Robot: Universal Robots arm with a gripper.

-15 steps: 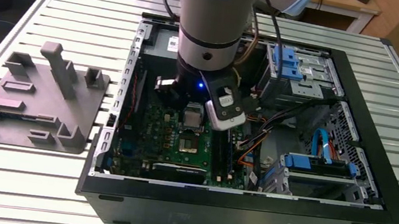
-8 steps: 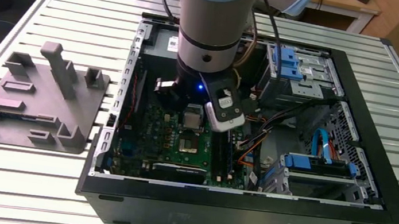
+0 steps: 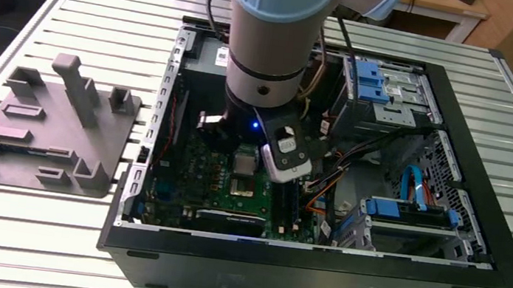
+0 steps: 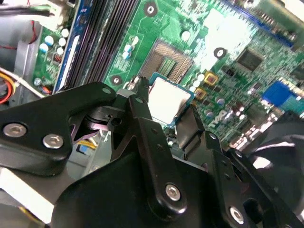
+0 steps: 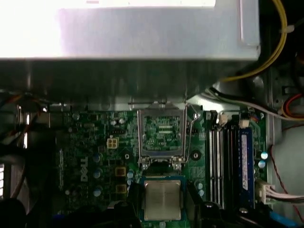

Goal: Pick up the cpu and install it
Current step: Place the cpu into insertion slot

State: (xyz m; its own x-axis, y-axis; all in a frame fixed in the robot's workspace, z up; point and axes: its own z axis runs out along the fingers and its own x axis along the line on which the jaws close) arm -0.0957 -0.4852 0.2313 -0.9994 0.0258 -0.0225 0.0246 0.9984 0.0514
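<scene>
Over the green motherboard, gripped between the jaws, the cpu: square, silver-grey top, teal rim.

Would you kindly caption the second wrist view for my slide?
Gripper clasping the cpu over the green motherboard.

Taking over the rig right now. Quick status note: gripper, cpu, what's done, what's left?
Gripper: shut on the cpu, clamped at two opposite edges, seen in both wrist views.
Cpu: held over the motherboard inside the case, right beside the socket.
Done: pick-up.
Left: cpu not yet in the socket, whose contacts lie bare.
</scene>
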